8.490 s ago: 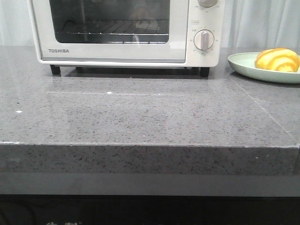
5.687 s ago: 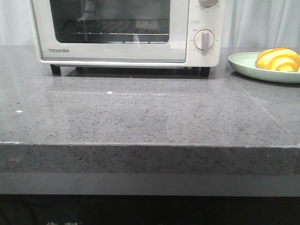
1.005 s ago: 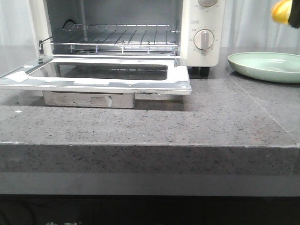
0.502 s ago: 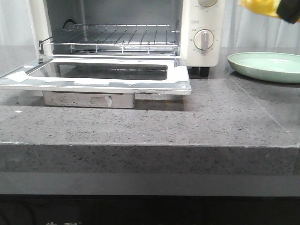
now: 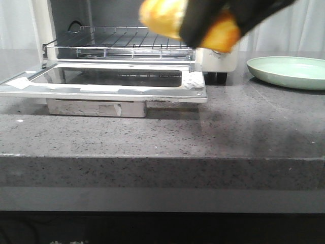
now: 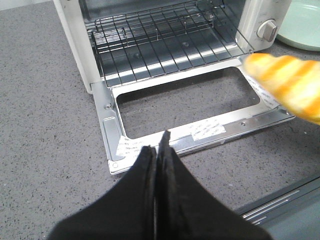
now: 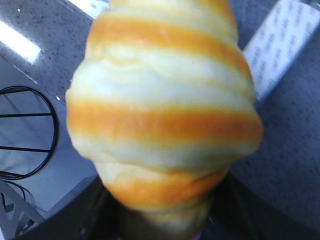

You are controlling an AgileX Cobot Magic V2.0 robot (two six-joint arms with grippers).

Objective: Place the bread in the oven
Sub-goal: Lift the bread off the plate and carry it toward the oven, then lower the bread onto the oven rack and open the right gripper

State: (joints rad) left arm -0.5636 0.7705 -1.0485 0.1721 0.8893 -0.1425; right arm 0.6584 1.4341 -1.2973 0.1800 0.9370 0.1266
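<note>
One bread point(image 5: 161, 18) in right claw point(image 5: 203, 25), oven point(image 5: 117, 46) open, rack bare

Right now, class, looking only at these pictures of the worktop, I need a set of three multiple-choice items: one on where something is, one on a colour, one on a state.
1. Where is the bread?
A. on the plate
B. held in the air in front of the oven's dials
C. on the wire rack

2. What colour is the plate?
A. pale green
B. red
C. black

3. In what state is the oven door?
A. shut
B. taken off
C. folded down open

Key:
1 B: the right pincer carries the bread above the worktop, at the oven's right side.
2 A: the plate shows pale green in the front view, with nothing on it.
3 C: the door lies flat in front of the bare wire rack.
</note>
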